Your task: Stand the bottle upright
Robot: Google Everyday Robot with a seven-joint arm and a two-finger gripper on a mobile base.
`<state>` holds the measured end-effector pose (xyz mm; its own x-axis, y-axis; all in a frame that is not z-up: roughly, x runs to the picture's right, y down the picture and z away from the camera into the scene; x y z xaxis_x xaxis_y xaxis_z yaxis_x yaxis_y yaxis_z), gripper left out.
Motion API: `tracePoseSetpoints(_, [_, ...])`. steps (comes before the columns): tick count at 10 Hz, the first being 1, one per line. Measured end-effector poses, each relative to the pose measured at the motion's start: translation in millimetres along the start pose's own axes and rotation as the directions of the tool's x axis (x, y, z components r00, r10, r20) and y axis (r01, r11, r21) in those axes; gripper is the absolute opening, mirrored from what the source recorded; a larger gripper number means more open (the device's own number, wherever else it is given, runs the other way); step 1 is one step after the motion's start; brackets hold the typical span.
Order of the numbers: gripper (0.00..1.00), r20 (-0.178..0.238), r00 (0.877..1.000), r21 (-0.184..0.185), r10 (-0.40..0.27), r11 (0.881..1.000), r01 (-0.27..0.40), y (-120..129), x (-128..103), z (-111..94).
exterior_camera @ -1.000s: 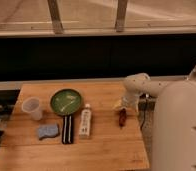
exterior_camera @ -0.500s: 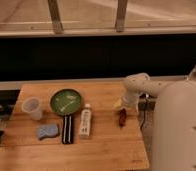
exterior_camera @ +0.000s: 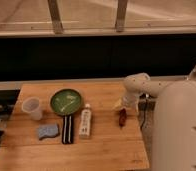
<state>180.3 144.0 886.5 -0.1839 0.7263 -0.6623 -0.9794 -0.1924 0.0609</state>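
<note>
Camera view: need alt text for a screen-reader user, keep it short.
A small white bottle lies on its side on a wooden table, near a green frying pan. The robot's gripper hangs open over the table's right side, apart from the bottle. A clear cup and blue sponge sit at left.

A green frying pan sits on the wooden counter (exterior_camera: pixel 106 150). A clear plastic cup (exterior_camera: pixel 31 107) stands upright just left of the pan. The pan's black handle points to the front. A blue sponge (exterior_camera: pixel 47 131) lies in front of the pan and to its left. A dark wall (exterior_camera: pixel 91 60) runs behind the pan.
</note>
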Motion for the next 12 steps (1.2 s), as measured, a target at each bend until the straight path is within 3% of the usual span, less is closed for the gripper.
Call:
tracePoseSetpoints(10, [0.8, 0.001, 1.0, 0.0, 0.0, 1.0, 0.0, 0.0, -0.1, -0.2])
tracePoseSetpoints(12, [0.8, 0.027, 1.0, 0.009, -0.005, 1.0, 0.005, 2.0, -8.0, -8.8])
